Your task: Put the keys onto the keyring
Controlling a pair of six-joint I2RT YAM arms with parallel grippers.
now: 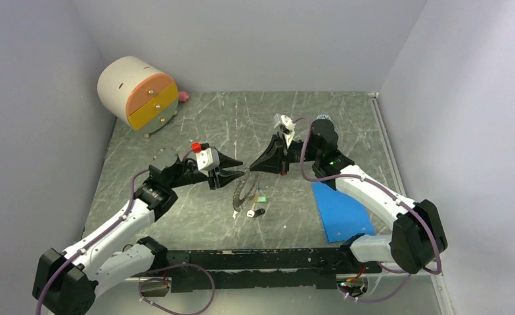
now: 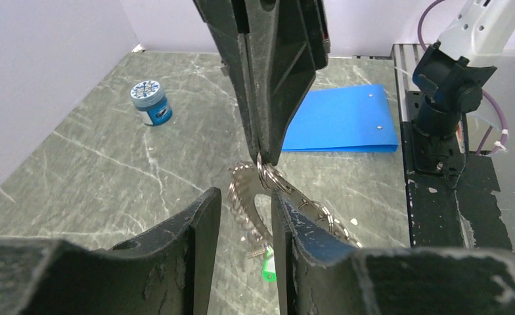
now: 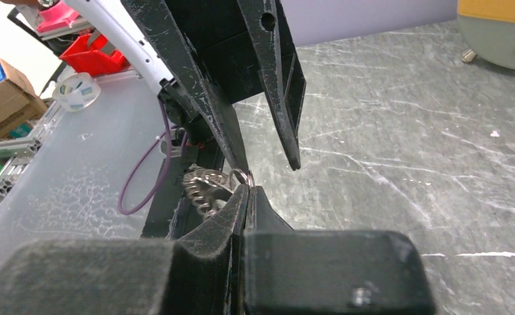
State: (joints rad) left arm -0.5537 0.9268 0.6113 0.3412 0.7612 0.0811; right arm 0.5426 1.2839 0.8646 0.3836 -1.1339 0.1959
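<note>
**Ring held up, threading not yet done**

The right gripper (image 2: 265, 155) has its jaws closed tight on the top of the keyring (image 2: 294, 200); a thick braided loop hangs from it between the two arms, its lower end down near the table (image 1: 176, 131). The left gripper (image 2: 245, 197) stands partly open around the ring's upper arc; one finger is close against the metal, the other is clear of it, and it has hold of nothing.

Of the keys, a green key (image 2: 268, 269) shows just under the loop and a black key (image 1: 259, 212) lies near its lower end; whether either is threaded on the ring or only lies beside it is too small to tell; no key is in either gripper. My reading is that the job is in its early or middle part: the ring is secured and presented, but a key has yet to be picked up and worked onto it, so most of the work seems left.

Containers:
- a small blue jar (image 2: 151, 104) stands well apart on the table with its lid on, contents hidden;
- a round chest of drawers (image 1: 138, 92) sits in the far left corner, drawers shut, nothing of its inside to be seen;
- a blue folder (image 2: 347, 118) lies flat and closed near the right arm.
</note>
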